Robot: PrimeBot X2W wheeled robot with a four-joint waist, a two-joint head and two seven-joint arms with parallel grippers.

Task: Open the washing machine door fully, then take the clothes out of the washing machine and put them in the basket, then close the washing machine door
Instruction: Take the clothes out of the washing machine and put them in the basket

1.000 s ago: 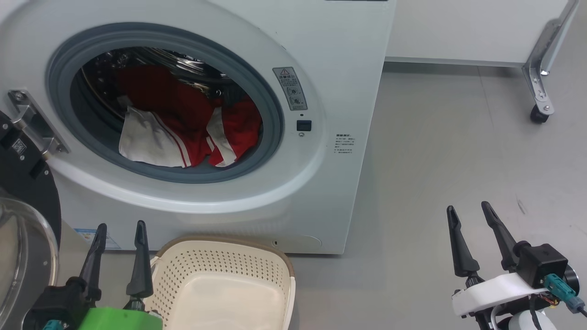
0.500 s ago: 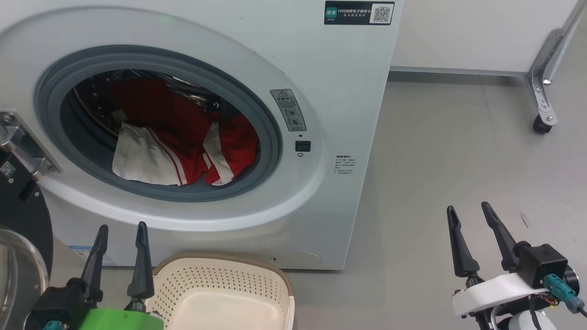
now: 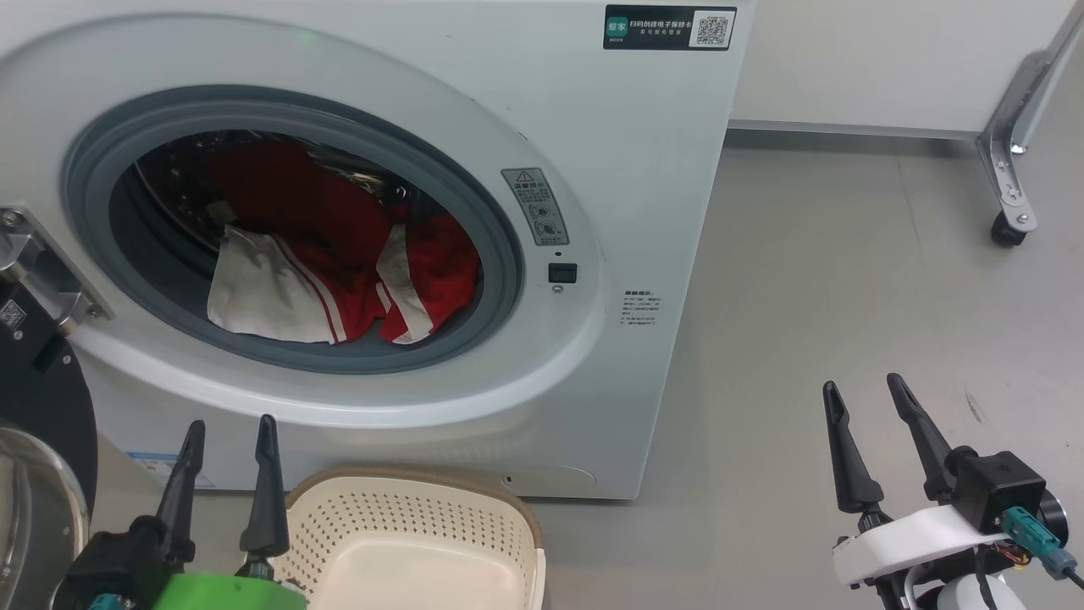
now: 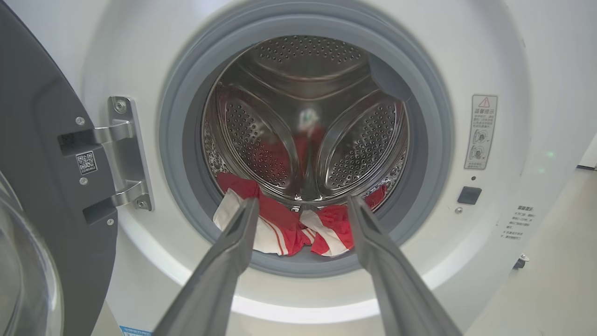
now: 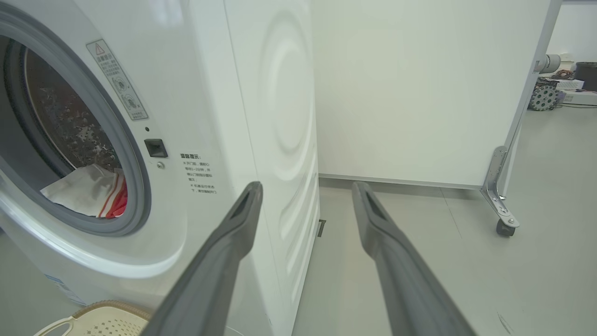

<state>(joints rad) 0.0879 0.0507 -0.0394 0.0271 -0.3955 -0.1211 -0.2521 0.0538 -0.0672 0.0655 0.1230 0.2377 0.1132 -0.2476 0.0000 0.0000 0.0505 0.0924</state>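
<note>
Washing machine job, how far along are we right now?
Done: the washing machine door stands swung wide open. In hand: nothing; the left gripper and right gripper are both open and empty. Left: the clothes lie in the washing machine, the basket holds nothing, and the door needs closing.

Washing machine (image 3: 644,127) front: warning-triangle label (image 3: 535,206), QR-code sticker (image 3: 669,27); Chinese print unreadable
</note>
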